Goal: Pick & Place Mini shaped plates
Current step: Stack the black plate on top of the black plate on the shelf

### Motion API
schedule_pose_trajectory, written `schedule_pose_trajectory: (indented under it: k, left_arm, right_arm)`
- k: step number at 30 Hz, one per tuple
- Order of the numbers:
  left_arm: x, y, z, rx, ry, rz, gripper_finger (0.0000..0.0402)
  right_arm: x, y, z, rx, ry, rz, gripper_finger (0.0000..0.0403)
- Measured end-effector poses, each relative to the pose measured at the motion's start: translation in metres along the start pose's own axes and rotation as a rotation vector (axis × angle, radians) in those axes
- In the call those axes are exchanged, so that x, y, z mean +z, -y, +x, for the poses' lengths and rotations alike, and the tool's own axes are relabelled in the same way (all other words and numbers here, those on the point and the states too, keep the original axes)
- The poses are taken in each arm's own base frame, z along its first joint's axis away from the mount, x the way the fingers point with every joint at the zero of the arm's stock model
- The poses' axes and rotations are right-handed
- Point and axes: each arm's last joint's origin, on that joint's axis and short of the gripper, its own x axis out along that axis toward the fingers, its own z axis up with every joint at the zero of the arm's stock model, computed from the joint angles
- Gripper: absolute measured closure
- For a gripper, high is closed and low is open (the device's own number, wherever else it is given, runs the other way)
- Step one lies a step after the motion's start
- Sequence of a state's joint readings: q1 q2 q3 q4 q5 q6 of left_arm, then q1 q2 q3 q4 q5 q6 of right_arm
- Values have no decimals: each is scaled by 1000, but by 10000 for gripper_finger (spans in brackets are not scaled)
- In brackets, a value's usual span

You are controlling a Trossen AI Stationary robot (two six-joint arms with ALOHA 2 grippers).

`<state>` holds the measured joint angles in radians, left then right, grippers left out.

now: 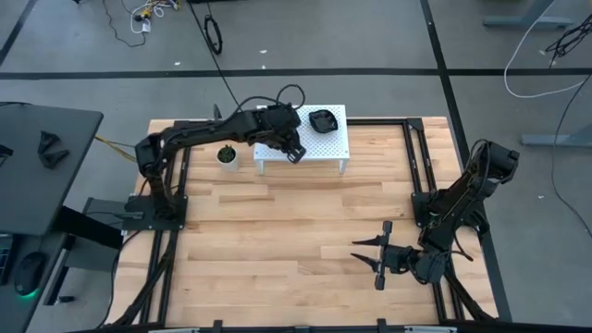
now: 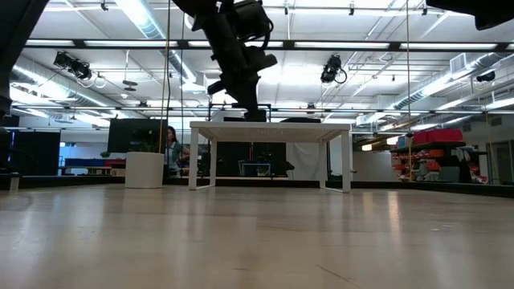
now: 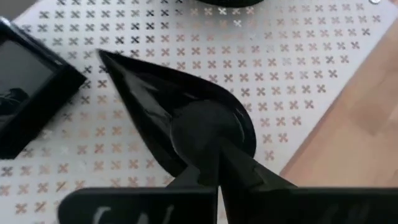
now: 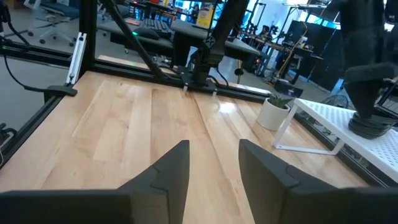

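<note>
Wooden table (image 1: 277,240), white stand (image 1: 333,148) at its far edge — left gripper (image 3: 214,171) clamped on teardrop plate (image 3: 180,112) for lifting — right gripper (image 4: 214,165) parted, waiting

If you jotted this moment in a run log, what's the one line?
left hand: shut on teardrop plate, over white stand | right hand: open, waiting over table | plate stack: on stand

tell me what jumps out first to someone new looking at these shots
The left gripper is shut on a glossy black teardrop plate atop the white perforated stand at the table's far edge. A stack of black plates sits on that stand, and the right gripper waits open over bare wood near the front.
</note>
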<state>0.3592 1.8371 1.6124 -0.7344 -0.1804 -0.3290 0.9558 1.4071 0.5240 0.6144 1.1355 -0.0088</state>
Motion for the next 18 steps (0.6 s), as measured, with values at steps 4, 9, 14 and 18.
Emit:
schedule_pose_trajectory:
  k: [4, 9, 14, 18]
  left_arm:
    - [-1, 1, 10, 6, -16, 2, 396]
    - [-1, 1, 11, 8, -12, 12, 394]
    - [3, -1, -7, -2, 28, 0, 395]
    - [6, -3, -15, 27, 77, -42, 393]
  right_arm:
    - [0, 0, 0, 1, 0, 1, 262]
    - [0, 0, 0, 2, 0, 1, 262]
    - [0, 0, 0, 3, -1, 0, 262]
    - [0, 0, 0, 3, -1, 2, 262]
